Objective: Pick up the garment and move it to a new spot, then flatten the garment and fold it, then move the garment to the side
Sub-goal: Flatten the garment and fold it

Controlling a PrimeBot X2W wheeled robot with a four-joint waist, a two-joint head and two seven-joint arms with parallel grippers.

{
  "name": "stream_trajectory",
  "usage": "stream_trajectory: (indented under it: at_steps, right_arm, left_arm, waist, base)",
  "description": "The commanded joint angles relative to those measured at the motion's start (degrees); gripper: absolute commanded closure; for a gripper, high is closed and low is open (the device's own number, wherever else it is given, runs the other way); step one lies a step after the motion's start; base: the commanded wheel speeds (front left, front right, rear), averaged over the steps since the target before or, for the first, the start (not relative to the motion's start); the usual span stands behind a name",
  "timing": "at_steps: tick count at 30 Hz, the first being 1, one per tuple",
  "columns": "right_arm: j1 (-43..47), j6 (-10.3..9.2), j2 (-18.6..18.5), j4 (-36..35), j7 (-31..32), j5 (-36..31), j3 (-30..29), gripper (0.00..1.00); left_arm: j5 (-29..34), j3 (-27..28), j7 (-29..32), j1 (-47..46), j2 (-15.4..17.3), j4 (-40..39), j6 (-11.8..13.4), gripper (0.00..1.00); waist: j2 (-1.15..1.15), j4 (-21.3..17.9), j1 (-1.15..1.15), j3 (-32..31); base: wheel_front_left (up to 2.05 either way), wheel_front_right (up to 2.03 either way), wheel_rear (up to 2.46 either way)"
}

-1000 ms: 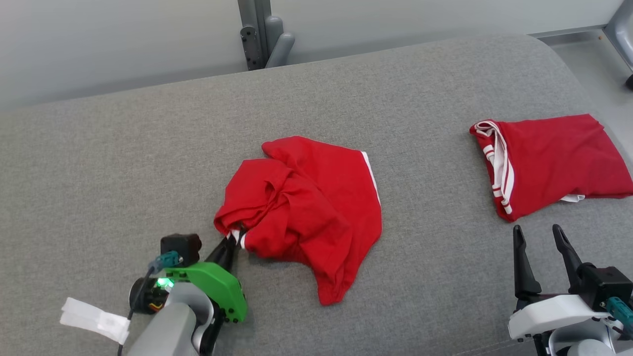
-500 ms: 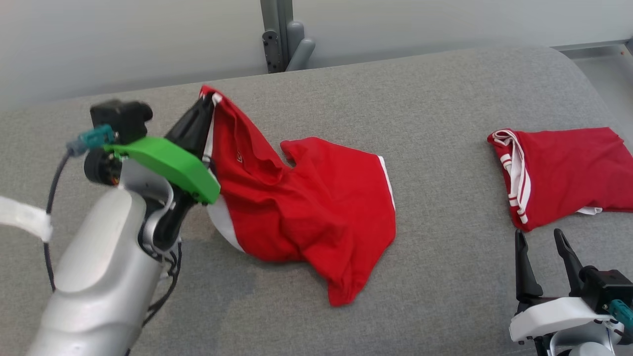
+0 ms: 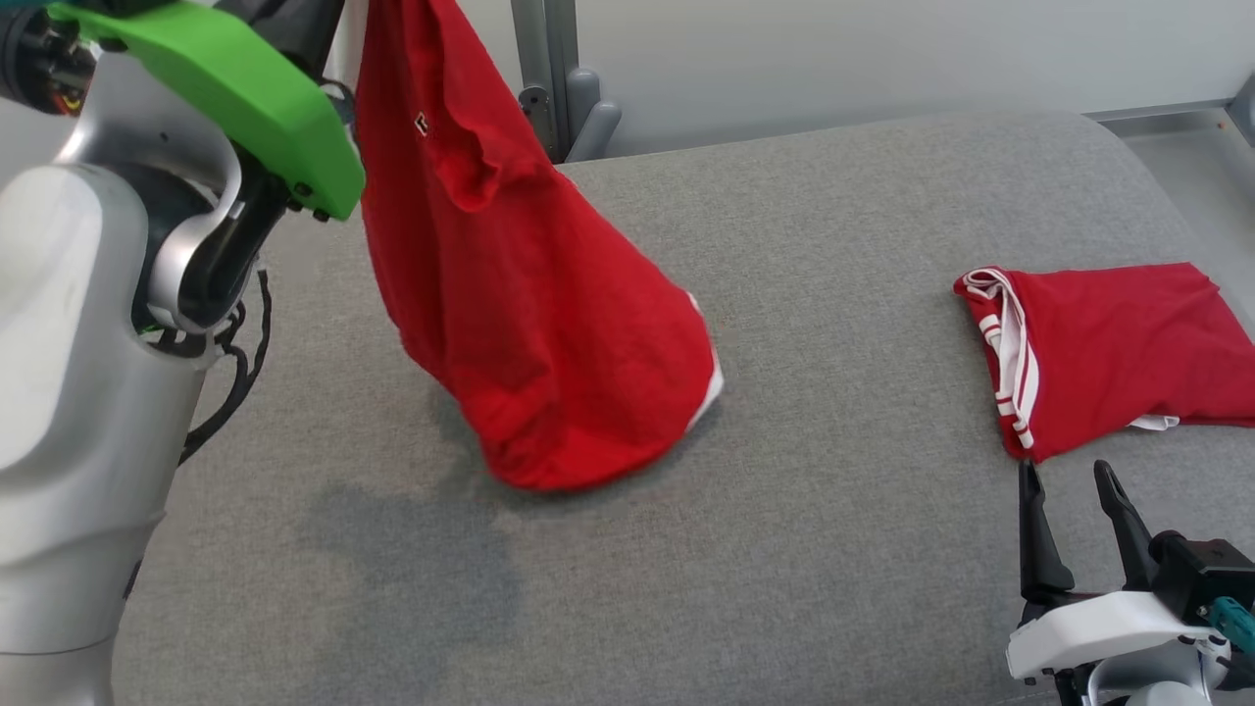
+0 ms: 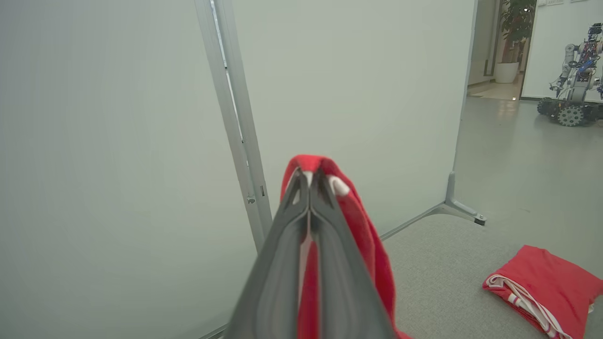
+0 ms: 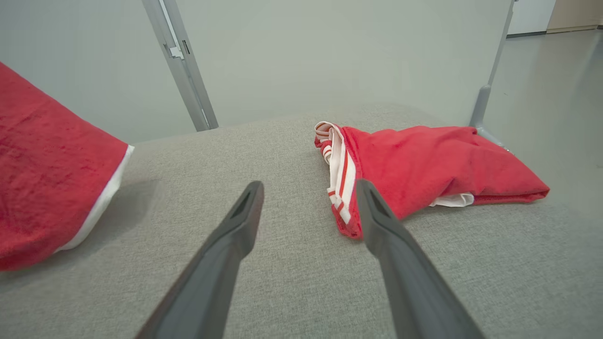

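Note:
The garment (image 3: 529, 294) is red with white trim, hanging from my left gripper (image 4: 309, 176), which is shut on its upper edge. In the left wrist view the red cloth (image 4: 362, 226) drapes over the closed fingertips. My left arm is raised at the upper left of the head view. The garment's lower end still rests bunched on the grey padded surface (image 3: 833, 245). My right gripper (image 3: 1064, 476) stands open and holds nothing at the lower right, low over the surface. From the right wrist, the hanging garment (image 5: 47, 179) is far to its left.
A second red garment (image 3: 1108, 343) with white stripes lies folded at the right, just beyond my right gripper's fingertips (image 5: 308, 188). A grey partition post (image 3: 549, 69) stands behind the surface. Bare floor lies past the right edge, with another robot (image 4: 572, 94) far off.
My left arm has risen from low on the surface to high at the upper left, lifting the garment from a crumpled heap into a hanging drape. The head view shifted slightly. The right gripper stayed put.

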Motion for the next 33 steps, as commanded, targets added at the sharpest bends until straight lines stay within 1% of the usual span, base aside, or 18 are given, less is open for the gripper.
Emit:
stream_trajectory:
  at_steps: [1,4,6,12,14,17,20,24,27,29,31,33]
  right_arm:
    - [0.03,-0.04,-0.19,0.15,0.00,0.24,-0.07,0.00]
    - [-0.35,-0.04,-0.19,0.24,0.00,0.48,-0.03,0.00]
    - [-0.89,-0.04,-0.19,0.25,0.00,0.59,0.00,0.00]
    - [-1.96,-0.04,-0.18,-0.14,0.00,1.18,0.82,0.00]
    - [-2.75,-0.04,-0.17,-0.28,0.00,1.43,1.48,0.00]
    - [-3.67,-0.04,-0.17,-0.37,0.00,1.72,2.31,0.00]
    - [-4.88,-0.04,-0.16,-0.39,0.00,2.27,2.94,0.00]
    - [-6.42,-0.04,-0.17,-0.39,0.00,2.95,4.34,0.00]
    - [-7.60,-0.04,-0.16,-0.12,0.00,3.58,5.40,0.00]
    - [-7.78,-0.04,-0.17,-0.04,0.00,3.76,5.59,0.00]
    - [-8.29,-0.04,-0.15,0.14,0.00,4.09,5.98,0.00]
    - [-8.66,-0.04,-0.17,0.32,0.00,4.34,6.33,0.00]
  left_arm:
    - [0.63,-0.23,0.58,-1.53,-0.48,-0.73,0.44,1.00]
    - [0.89,-1.93,1.43,-2.34,-2.41,-2.02,0.81,1.00]
    - [1.31,-3.58,1.33,-1.32,-4.42,-2.84,1.37,1.00]
    - [1.82,-12.10,-0.03,7.75,-12.15,-2.72,3.14,1.00]
    - [1.93,-15.54,-0.64,11.66,-14.39,-1.72,3.03,1.00]
    - [2.80,-20.57,-2.32,15.86,-16.42,0.49,1.99,1.00]
    - [2.65,-24.07,-3.94,18.58,-17.79,3.62,1.21,1.00]
    - [2.49,-26.71,-6.90,19.12,-18.97,8.92,0.73,1.00]
    - [3.03,-28.09,-9.98,17.69,-19.26,12.80,1.05,1.00]
    - [3.19,-28.67,-11.17,17.13,-19.34,13.78,1.12,1.00]
    - [2.00,-30.11,-13.28,16.41,-19.43,14.59,1.36,1.00]
    - [0.30,-31.27,-15.51,15.61,-19.33,14.99,2.23,1.00]
  waist:
    - [0.00,-0.31,0.00,0.09]
    - [0.00,-0.78,0.00,0.48]
    - [0.00,-1.12,0.00,0.86]
    - [0.00,-2.90,0.00,3.10]
    - [0.00,-3.93,0.00,4.36]
    - [0.00,-5.71,0.00,6.31]
    - [0.00,-7.47,0.00,8.27]
    - [0.00,-10.01,0.00,10.69]
    - [0.00,-11.80,0.00,11.95]
    - [0.00,-12.22,0.00,12.21]
    - [0.00,-12.97,0.00,12.66]
    - [0.00,-13.54,0.00,12.96]
  base:
    - [0.00,0.00,0.00]
    - [0.00,0.00,0.00]
    - [0.00,0.00,0.00]
    - [0.00,0.00,0.00]
    - [0.00,0.00,0.00]
    - [0.00,0.00,0.00]
    - [0.00,0.00,0.00]
    - [0.00,0.00,0.00]
    - [0.00,0.00,0.00]
    - [0.00,0.00,0.00]
    - [0.00,0.00,0.00]
    - [0.00,0.00,0.00]
